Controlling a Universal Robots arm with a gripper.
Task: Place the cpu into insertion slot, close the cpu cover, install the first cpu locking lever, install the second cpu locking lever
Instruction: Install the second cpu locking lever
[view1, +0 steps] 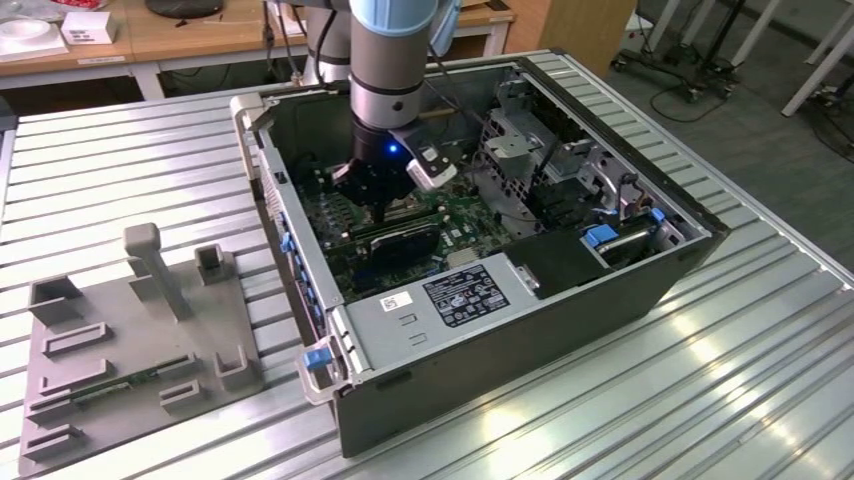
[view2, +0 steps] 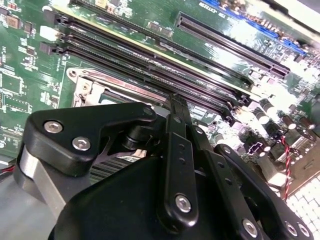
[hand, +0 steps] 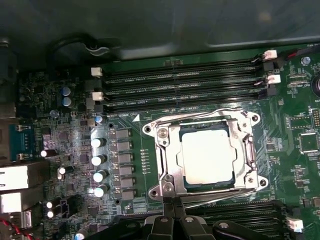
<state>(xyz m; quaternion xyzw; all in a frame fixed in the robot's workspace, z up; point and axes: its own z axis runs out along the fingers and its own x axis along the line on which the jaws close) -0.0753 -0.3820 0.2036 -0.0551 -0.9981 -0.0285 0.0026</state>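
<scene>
Sitting in insertion slot, cpu w/ cpu cover closed; claw clenched, empty.

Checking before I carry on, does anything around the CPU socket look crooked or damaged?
Nothing stands out. The cpu sits flat and square in the insertion slot, the cpu cover lies down around it, and the pincer hangs at the socket's edge.

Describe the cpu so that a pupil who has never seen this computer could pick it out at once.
Start at the open computer case on the ribbed metal table and look at the green motherboard inside it. Between the rows of long black memory slots sits a square steel frame, the cpu cover. The cpu is the flat, pale silver square showing through its window, the one plain unmarked surface among the board's small parts.
</scene>
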